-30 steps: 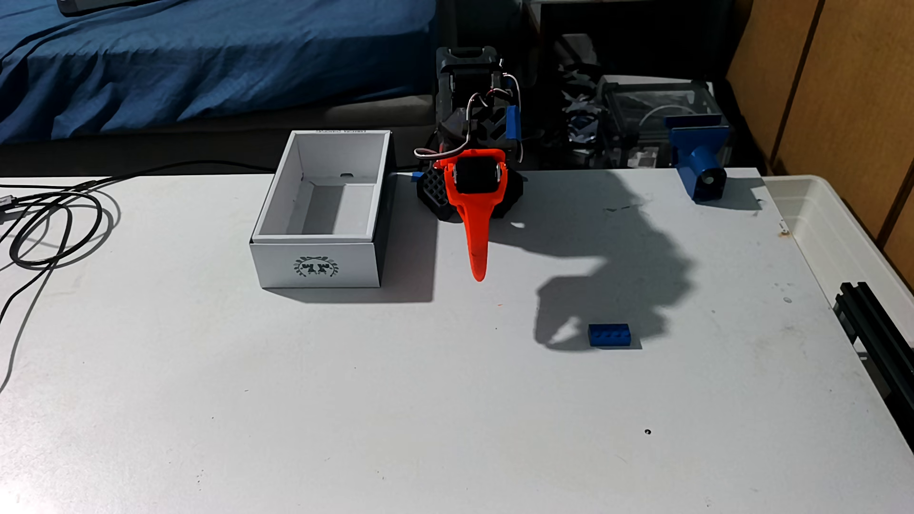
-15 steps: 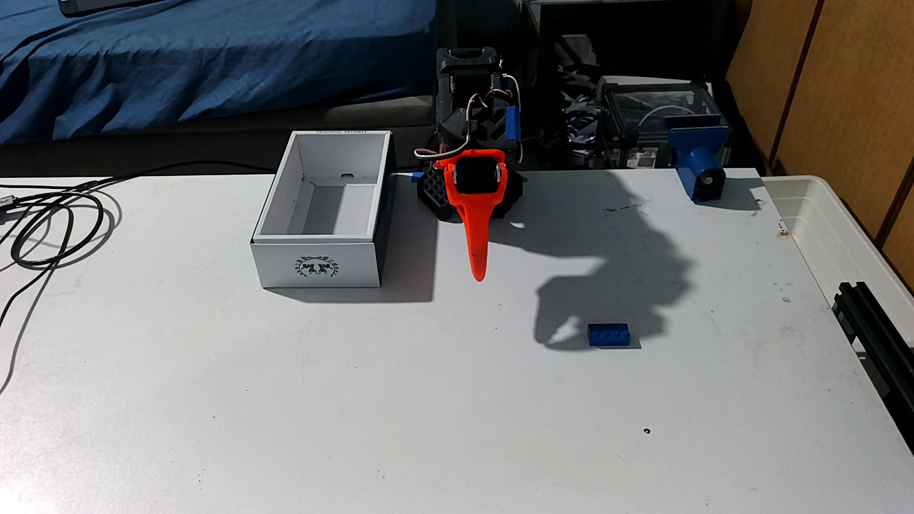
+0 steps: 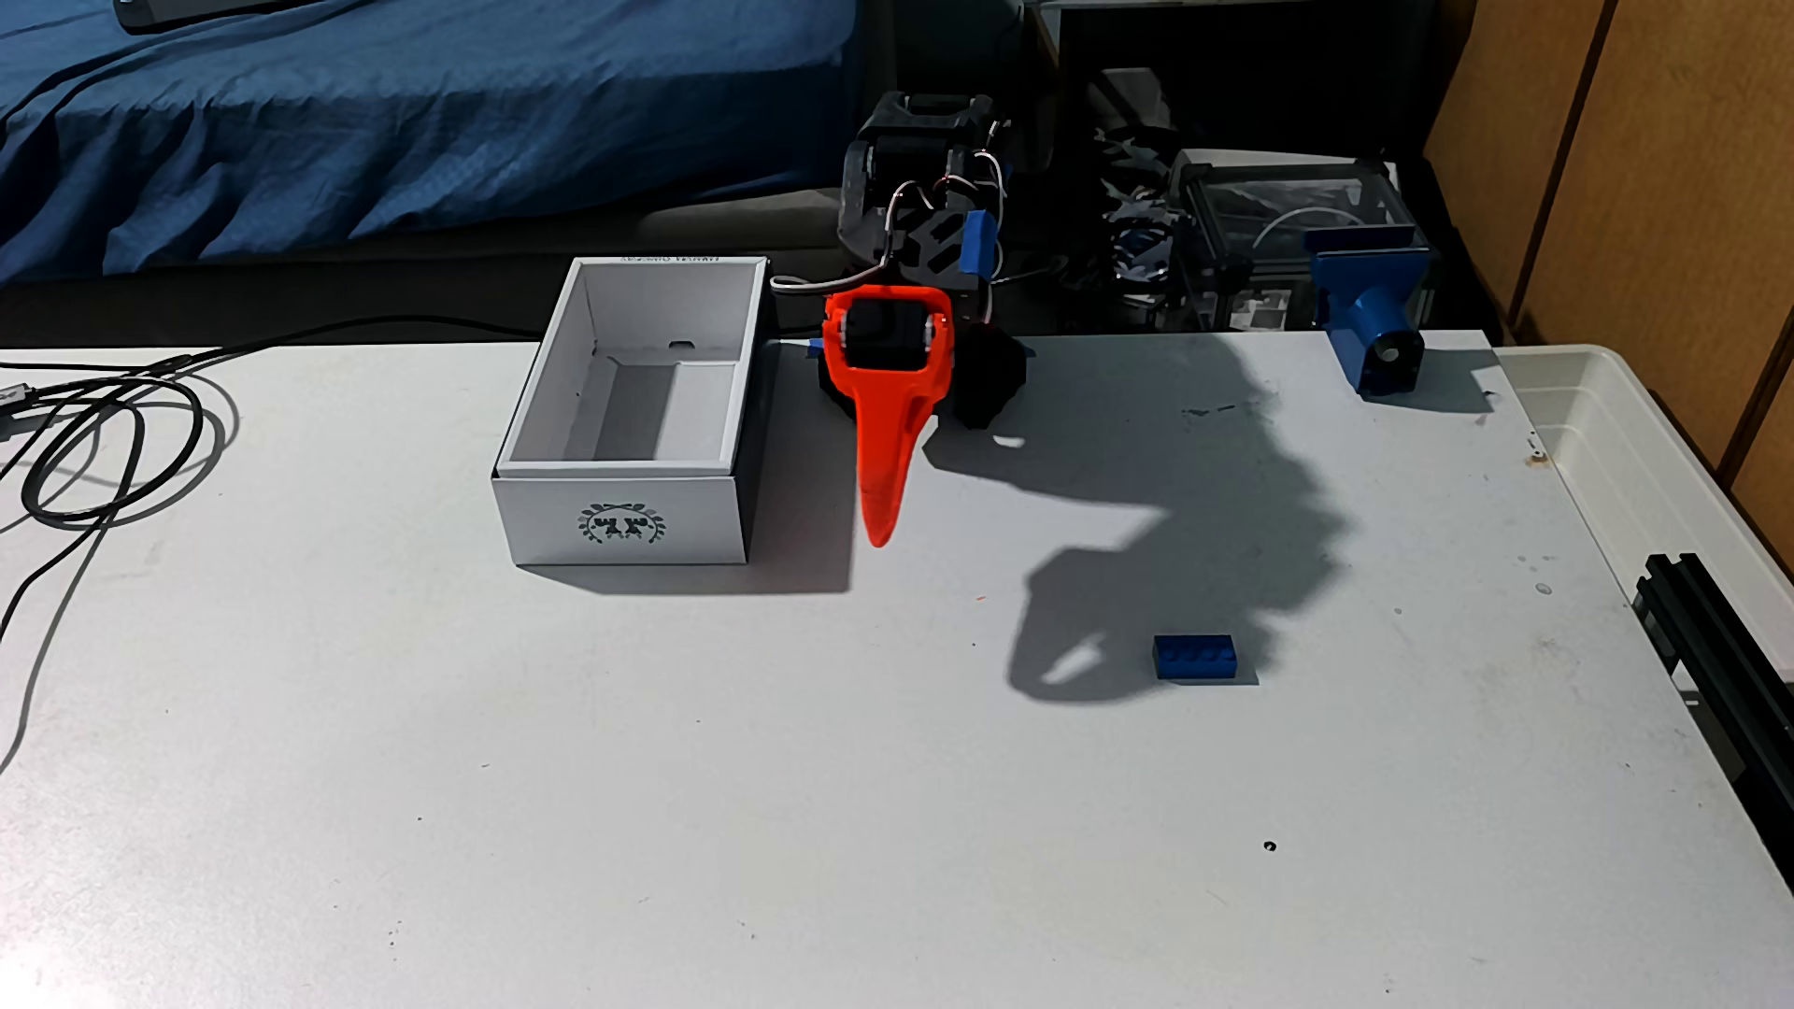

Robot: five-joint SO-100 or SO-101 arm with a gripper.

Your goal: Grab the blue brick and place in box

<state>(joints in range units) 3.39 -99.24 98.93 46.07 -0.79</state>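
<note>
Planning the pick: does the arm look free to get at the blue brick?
Probably yes: the blue brick lies alone on bare table, with nothing between it and the end effector.

Arm folded low, orange hand pointing down, apparently closed

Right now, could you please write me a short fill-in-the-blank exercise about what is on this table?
1. The blue brick lies on the ____, apart from the box.
2. The emblem on the front of the box looks like a ____.
3. In the fixed view the brick lies to the ____ of the box.
4. The long finger of the gripper is coloured ____.

Missing words: table; wreath; right; orange
</note>
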